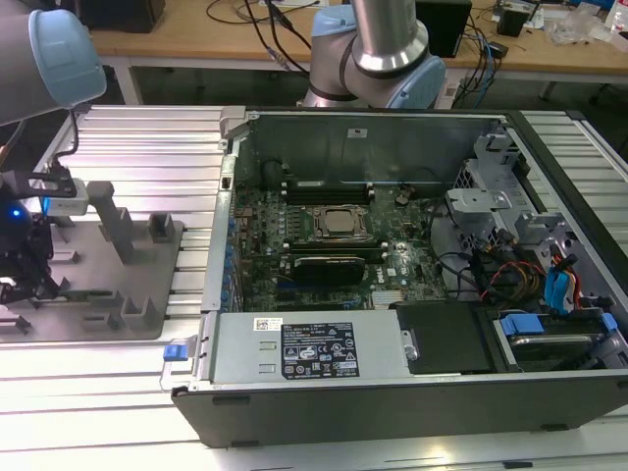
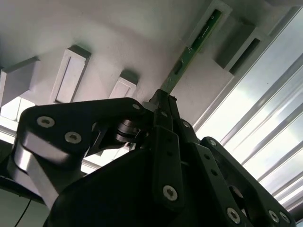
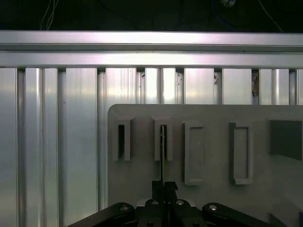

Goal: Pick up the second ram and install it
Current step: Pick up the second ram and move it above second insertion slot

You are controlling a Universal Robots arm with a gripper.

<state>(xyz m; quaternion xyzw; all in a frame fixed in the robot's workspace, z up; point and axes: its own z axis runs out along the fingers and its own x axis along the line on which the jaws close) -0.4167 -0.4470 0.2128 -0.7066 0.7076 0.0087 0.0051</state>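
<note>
Slippage is the worry: the black claw (image 2: 163,97) is closed narrow on just the near end of the long green circuit-board ram stick (image 2: 189,52), and any skewed pull could jam its far end in the grey slotted fixture block (image 2: 227,10). The stick juts straight out from between the fingertips, over the flat grey fixture plate (image 2: 118,38).

One ram (image 2: 196,42), one hand (image 3: 164,185), one computer (image 1: 392,417)
</note>
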